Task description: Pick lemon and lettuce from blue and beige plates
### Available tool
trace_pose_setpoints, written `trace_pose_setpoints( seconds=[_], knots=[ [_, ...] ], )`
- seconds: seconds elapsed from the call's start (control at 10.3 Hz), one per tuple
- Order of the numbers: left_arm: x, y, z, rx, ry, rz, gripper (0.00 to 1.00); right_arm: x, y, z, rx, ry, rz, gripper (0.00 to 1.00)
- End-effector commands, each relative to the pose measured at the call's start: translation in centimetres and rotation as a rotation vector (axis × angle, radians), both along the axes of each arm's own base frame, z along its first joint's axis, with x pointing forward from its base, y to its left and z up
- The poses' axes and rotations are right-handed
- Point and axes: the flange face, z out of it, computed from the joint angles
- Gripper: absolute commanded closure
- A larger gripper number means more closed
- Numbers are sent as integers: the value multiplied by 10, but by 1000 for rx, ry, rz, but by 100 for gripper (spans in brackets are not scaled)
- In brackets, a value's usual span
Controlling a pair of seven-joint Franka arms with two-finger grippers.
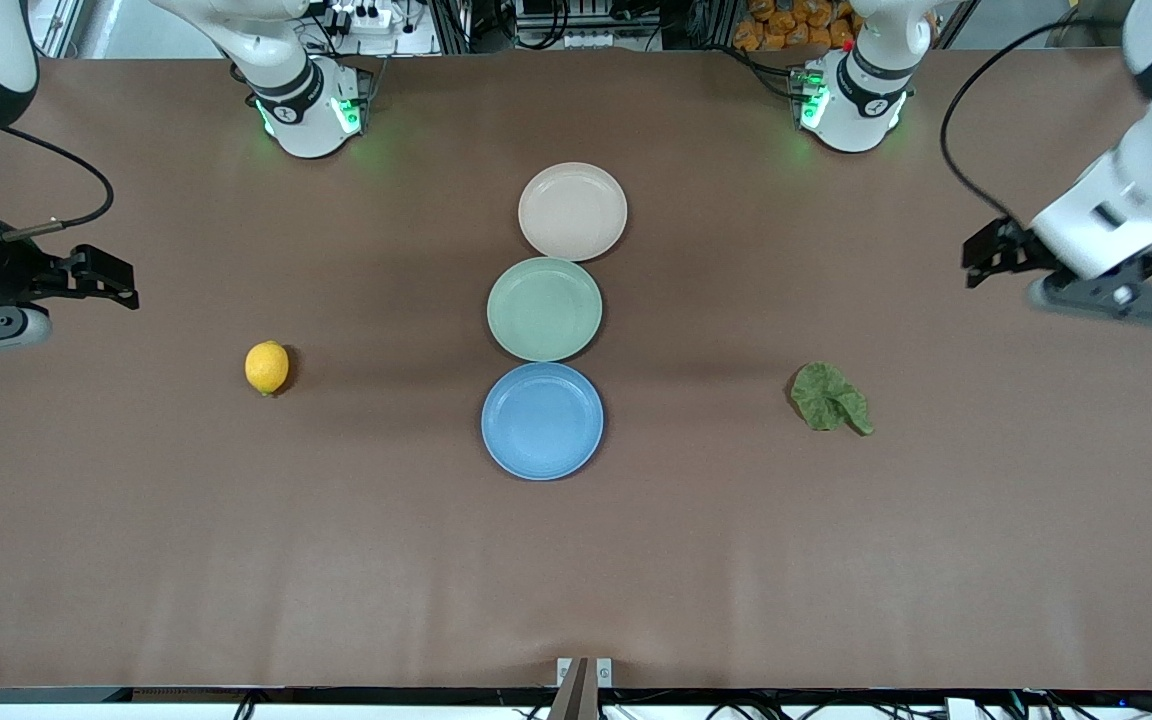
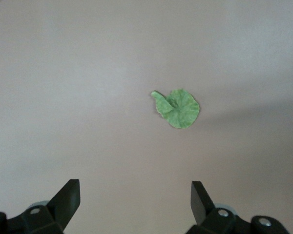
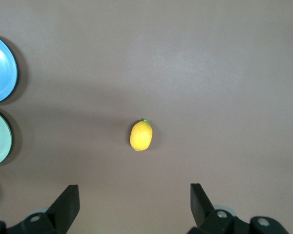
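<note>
On the matte brown bench [image 1: 236, 560], the smooth round blue plate [image 1: 542, 421] lies nearest the front camera, bare, the crinkled lettuce [image 1: 829, 398] toward my left end effector [image 1: 1101, 275], the oval lemon [image 1: 267, 367] toward my right end effector [image 1: 86, 280], the beige plate [image 1: 573, 211] farthest, both end effectors raised, wide open, empty.

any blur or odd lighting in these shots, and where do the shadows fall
Front view: the left gripper is smeared by motion blur, the plates sharp; green lights glow at both arm bases. Left wrist view: washed out, soft and hazy around the lettuce. Right wrist view: crisper, the lemon casts a faint shadow; a broad dim band crosses the table.
</note>
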Motion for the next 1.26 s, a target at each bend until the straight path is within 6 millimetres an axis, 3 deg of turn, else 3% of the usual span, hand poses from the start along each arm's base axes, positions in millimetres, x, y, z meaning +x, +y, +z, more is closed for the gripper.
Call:
trace_pose_setpoints(
  seconds=[0.0,0.29,0.78,1.16],
  knots=[
    [-26,7,40,-51,-53,29,0,1,4,3,-20,4,8,0],
    [-33,21,57,-97,-79,69,0,2,4,3,-32,0,3,0],
    [-41,20,71,-94,-89,62,0,1,3,4,-13,-5,-4,0],
    [-45,0,70,-99,-68,24,0,1,11,4,-13,-5,-43,0]
  ],
)
